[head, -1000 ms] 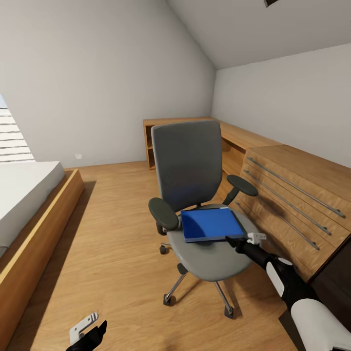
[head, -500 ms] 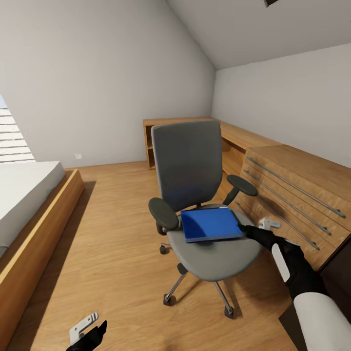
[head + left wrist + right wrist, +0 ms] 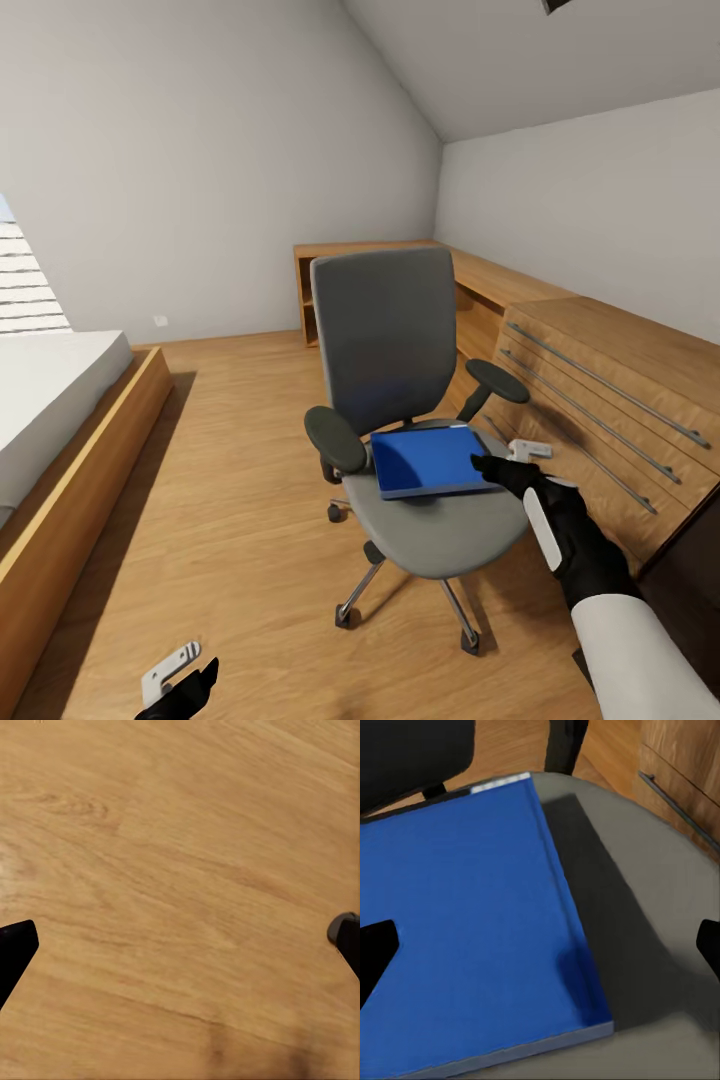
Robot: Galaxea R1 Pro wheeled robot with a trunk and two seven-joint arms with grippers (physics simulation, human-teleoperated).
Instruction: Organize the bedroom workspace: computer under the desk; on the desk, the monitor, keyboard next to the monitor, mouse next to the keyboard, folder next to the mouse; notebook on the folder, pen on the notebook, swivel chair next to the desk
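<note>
While your right hand (image 3: 497, 462) hovers at the near right edge of the folder (image 3: 432, 460), its fingers are spread wide: in the right wrist view one dark fingertip (image 3: 375, 949) sits over the blue cover and the other (image 3: 709, 943) over the grey seat, with nothing pinched between them. You can see the folder (image 3: 465, 922) lying flat on the seat of the swivel chair (image 3: 385, 340), its far corner close to the seat's back edge, and the black armrests standing on either side of it. The chair stands on the wooden floor (image 3: 230, 520) just beside a light wooden drawer unit (image 3: 600, 410) with long metal handles, which runs along the right wall. A bed (image 3: 55, 420) with a wooden frame lies well apart on the left.

Your left hand (image 3: 180, 680) hangs low at the bottom edge of the head view, over bare floor. In the left wrist view its two dark fingertips (image 3: 15, 949) stand far apart with only floorboards (image 3: 180, 900) between them, so it is spread and holds nothing.
</note>
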